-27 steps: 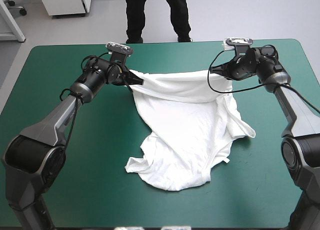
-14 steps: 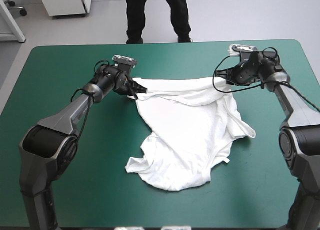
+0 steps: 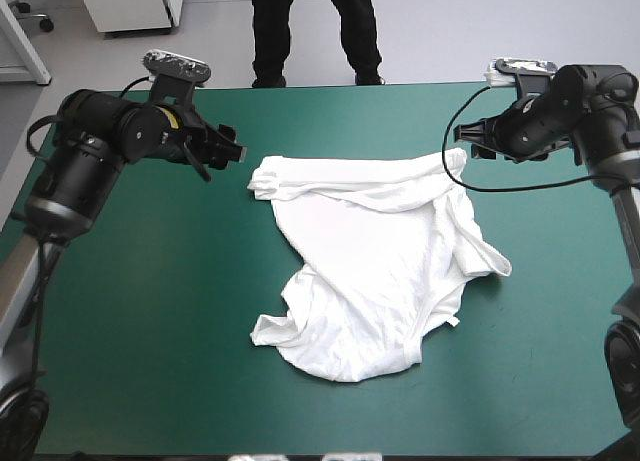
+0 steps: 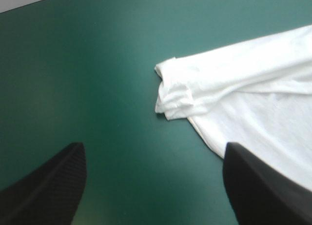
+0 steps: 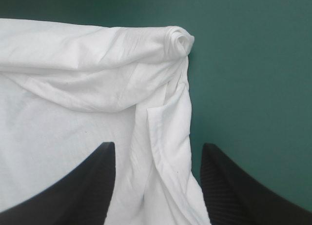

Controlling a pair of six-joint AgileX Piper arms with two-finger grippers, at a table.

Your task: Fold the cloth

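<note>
From my console, the nearest thing on the teal-green cover (image 3: 150, 361) is the crumpled near end of the white T-shirt (image 3: 365, 261). The shirt lies roughly at the middle of the table, bunched and narrow toward me and widening toward the far edge. A loose flap (image 3: 488, 261) sticks out on its right side (sleeve or side fold, I cannot tell which). Farther back, the shirt's far edge runs straight across the table as a thick rolled band. It ends in a small wad at the far left corner (image 3: 262, 178) and a tight curl at the far right corner (image 3: 455, 161). Outside those two ends hang my arms, neither touching the fabric. The left gripper (image 3: 232, 153) sits near the wad. In its wrist view its black fingers (image 4: 53, 186) stand wide apart, with bare cover between them and the wad ahead. The right gripper (image 3: 468, 141) hovers near the curl, its fingers (image 5: 87, 181) likewise spread with nothing pinched, and the shirt's right edge shows in the gap between them.
</note>
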